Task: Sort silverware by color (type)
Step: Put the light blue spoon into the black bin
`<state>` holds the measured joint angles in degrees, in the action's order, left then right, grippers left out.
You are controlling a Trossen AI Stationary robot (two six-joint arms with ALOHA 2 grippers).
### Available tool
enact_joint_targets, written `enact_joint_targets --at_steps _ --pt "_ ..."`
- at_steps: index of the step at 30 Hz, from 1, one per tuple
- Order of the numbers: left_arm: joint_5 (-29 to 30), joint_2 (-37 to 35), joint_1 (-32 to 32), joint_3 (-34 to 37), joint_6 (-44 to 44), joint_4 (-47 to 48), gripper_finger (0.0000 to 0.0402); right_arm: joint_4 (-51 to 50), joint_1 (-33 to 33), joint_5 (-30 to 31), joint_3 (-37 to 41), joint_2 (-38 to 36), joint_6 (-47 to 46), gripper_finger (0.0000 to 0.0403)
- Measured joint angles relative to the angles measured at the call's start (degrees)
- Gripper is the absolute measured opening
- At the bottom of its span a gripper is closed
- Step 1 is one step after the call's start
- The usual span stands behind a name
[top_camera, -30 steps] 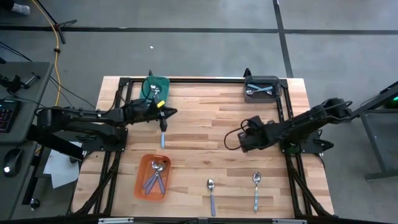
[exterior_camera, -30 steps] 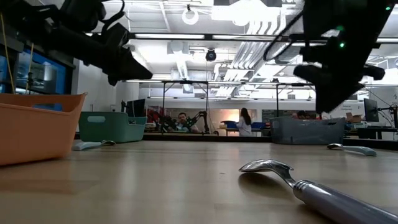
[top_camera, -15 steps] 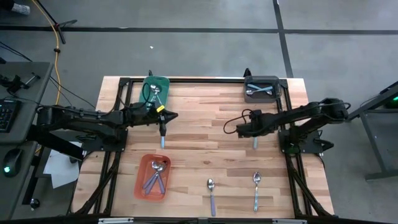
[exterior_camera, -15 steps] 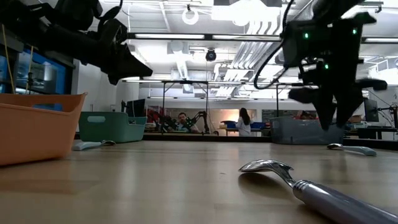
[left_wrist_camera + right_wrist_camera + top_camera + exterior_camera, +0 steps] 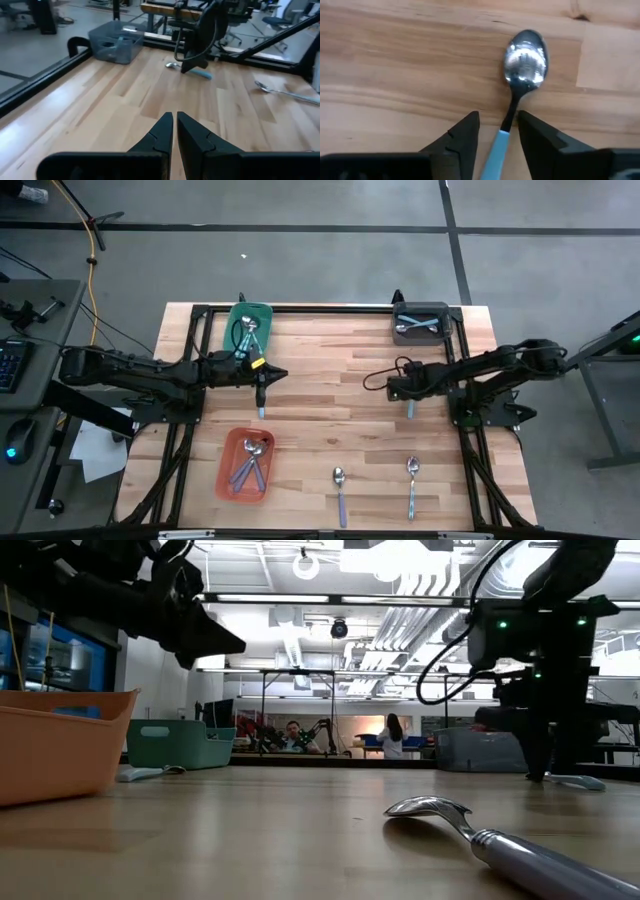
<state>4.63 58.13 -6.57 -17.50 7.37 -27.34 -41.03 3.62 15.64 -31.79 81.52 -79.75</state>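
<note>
My right gripper [image 5: 404, 392] points down at the table right of centre, open. Its fingers stand on either side of a spoon [image 5: 517, 90] with a light blue handle, where the handle meets the neck. The spoon lies flat on the wood, bowl up. My left gripper [image 5: 272, 372] hovers shut above the table left of centre. Another blue-handled spoon [image 5: 262, 404] lies just nearer than it. Two more spoons [image 5: 339, 492] [image 5: 411, 484] lie by the near edge; one [image 5: 480, 832] fills the low view's foreground.
A teal bin [image 5: 251, 312] at the far left, a grey bin [image 5: 421, 310] at the far right and an orange bin [image 5: 228, 470] at the near left each hold spoons. A black frame runs along the table's edges. The table's middle is bare wood.
My right gripper has come down from above the table and tipped to point downward, ending with its fingers astride the blue-handled spoon. My left gripper has swung slightly toward the near edge, still shut. No spoon has moved.
</note>
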Motion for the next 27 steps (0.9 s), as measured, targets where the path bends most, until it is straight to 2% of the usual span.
enact_joint_targets --at_steps 6,10,18,23,27 --pt "2.6 0.1 -0.1 0.0 -0.5 0.4 0.0015 2.5 11.4 -6.2 -2.3 -0.4 20.2 0.0054" --pt "2.6 0.1 -0.1 0.9 -0.1 -0.3 0.0015 4.8 14.8 -5.0 -3.5 -0.2 27.9 0.0008" --pt "4.6 0.1 -0.2 4.6 1.1 -3.9 0.0015 3.4 16.6 -1.8 -9.3 -0.3 42.2 0.0003" --pt "4.7 0.1 0.1 4.6 2.0 -3.9 0.0015 -8.1 20.4 1.2 -19.5 -0.5 51.8 0.0004" --pt "4.7 0.1 0.3 4.6 2.0 -4.0 0.0015 -15.7 26.1 6.2 -29.2 -0.5 62.9 0.0002"
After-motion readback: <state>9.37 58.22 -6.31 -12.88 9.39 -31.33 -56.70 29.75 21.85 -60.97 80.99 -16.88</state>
